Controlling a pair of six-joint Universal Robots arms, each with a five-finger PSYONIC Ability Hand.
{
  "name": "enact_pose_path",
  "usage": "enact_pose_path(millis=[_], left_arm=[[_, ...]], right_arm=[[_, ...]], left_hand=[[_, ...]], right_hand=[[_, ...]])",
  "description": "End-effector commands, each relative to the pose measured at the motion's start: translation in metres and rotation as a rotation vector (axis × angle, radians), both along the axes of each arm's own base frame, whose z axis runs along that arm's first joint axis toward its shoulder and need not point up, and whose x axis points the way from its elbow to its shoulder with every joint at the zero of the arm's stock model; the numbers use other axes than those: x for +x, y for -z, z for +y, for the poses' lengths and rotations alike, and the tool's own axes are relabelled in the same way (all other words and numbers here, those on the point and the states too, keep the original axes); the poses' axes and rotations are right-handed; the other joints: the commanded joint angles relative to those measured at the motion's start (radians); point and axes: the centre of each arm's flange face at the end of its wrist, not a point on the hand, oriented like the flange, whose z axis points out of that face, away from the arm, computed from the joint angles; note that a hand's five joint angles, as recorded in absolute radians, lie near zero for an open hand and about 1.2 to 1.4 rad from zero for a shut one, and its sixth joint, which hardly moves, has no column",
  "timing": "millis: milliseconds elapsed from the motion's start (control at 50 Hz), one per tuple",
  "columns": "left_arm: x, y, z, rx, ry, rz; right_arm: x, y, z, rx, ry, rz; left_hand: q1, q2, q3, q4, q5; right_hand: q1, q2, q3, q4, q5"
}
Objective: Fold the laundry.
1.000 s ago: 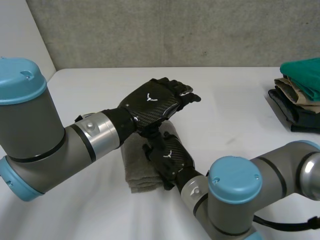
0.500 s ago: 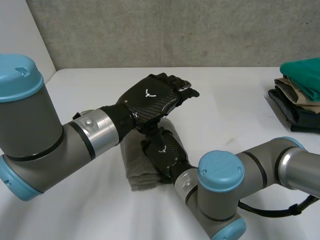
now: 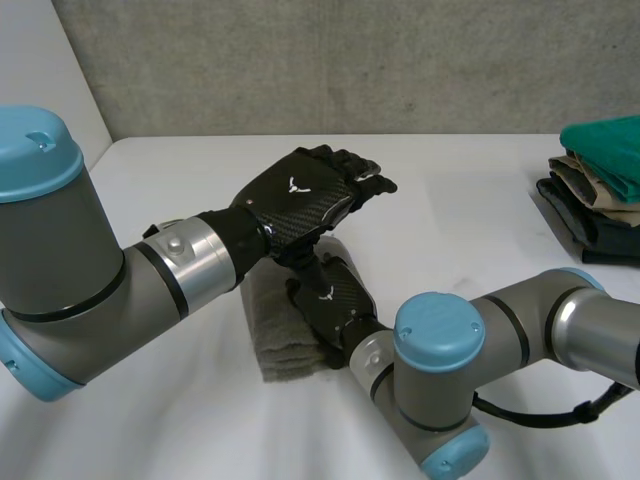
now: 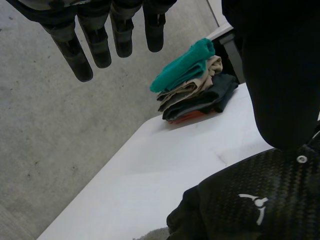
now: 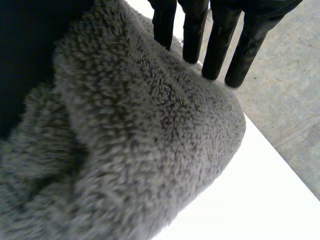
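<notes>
Right hand [image 3: 335, 305] crept forward on folded grey towel [image 3: 275, 340].

We count one grey towel [image 3: 275, 340], at six o'clock on the one white table [image 3: 450, 200]. One stack of folded clothes [image 3: 600, 190] sits at three o'clock, four pieces showing in it. There are two black hands: the left hand [image 3: 300, 205] and the right hand [image 3: 335, 305].
</notes>
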Motion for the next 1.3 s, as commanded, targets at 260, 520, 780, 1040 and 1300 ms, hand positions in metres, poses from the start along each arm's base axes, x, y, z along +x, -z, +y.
enact_pose_path(millis=[260,520,780,1040,1300], left_arm=[[0.017,-0.009,-0.017,-0.016,-0.07,0.014],[0.029,-0.01,-0.024,-0.003,-0.111,0.017],[0.03,-0.004,-0.023,0.016,-0.111,0.01],[0.032,0.001,-0.022,0.031,-0.112,0.001],[0.03,0.004,-0.021,0.041,-0.107,-0.002]], right_arm=[[-0.005,-0.011,-0.04,-0.041,0.079,-0.037],[-0.059,-0.048,-0.1,-0.088,0.237,-0.056],[-0.055,-0.023,-0.092,0.004,0.083,-0.03],[-0.092,-0.045,-0.095,0.065,0.154,0.003],[-0.107,-0.029,-0.079,0.115,0.066,0.122]], left_hand=[[0.026,0.012,0.015,0.019,-0.002],[0.026,0.012,0.015,0.019,-0.002],[0.023,0.009,0.012,0.016,-0.005],[0.023,0.009,0.012,0.016,-0.005],[0.02,0.006,0.009,0.013,-0.008]], right_hand=[[1.015,0.965,0.961,0.964,1.089],[1.015,0.965,0.961,0.964,1.089],[0.13,0.08,0.076,0.079,0.204],[-0.108,-0.158,-0.163,-0.159,-0.034],[-0.102,-0.152,-0.157,-0.153,-0.028]])
